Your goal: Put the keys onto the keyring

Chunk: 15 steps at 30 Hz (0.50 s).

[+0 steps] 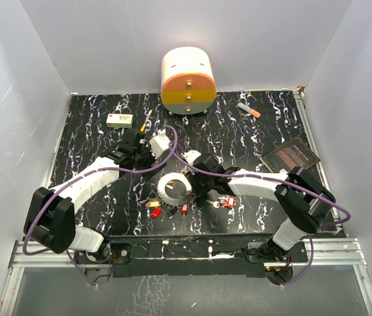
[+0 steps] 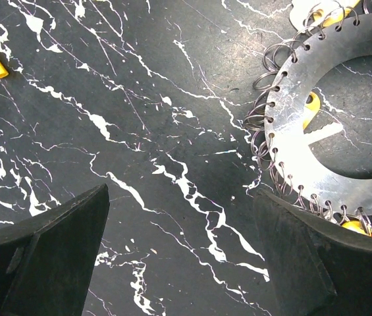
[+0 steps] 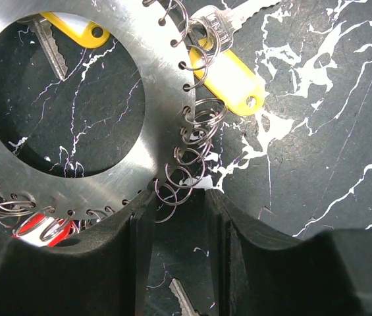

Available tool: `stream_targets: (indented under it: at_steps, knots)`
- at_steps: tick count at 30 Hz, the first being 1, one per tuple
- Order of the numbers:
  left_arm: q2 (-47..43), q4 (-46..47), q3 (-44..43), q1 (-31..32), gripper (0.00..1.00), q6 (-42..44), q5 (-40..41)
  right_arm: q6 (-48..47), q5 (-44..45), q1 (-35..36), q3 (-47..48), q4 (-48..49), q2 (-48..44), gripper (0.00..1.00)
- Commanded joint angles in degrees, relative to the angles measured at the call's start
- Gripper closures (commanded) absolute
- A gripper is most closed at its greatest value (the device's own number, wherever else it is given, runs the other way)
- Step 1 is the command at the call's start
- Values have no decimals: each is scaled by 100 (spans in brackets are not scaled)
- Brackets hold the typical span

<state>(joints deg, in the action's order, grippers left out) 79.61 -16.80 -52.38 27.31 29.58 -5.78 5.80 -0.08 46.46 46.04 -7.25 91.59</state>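
Right gripper (image 3: 179, 197), bottom centre of its wrist view, straddles wire loops (image 3: 195, 125) on the keyring (image 3: 160, 108) rim; whether clamped, I cannot tell. Left gripper (image 2: 180, 194) gapes, empty.

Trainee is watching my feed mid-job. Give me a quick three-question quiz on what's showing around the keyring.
1. True or false: the left jaws are shut on a key.
2. In the right wrist view, a key lies just outside the rim of the keyring. What colour is its tag? A green, B yellow, C blue.
3. What sits between the tips of the right jaws?

Key:
1. False. They stand wide open over bare table beside the keyring.
2. B.
3. Small wire loops on the keyring's rim.
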Motion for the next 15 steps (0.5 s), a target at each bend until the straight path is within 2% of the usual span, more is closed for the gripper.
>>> stream_targets:
  at_steps: [1,15]
  knots:
    - [-312,10,108,-33,11,37,15,44,106,28,-14,382,-133,60]
    - [-346,89,232,-49,11,-7,-19,456,343,30,108,840,-408,60]
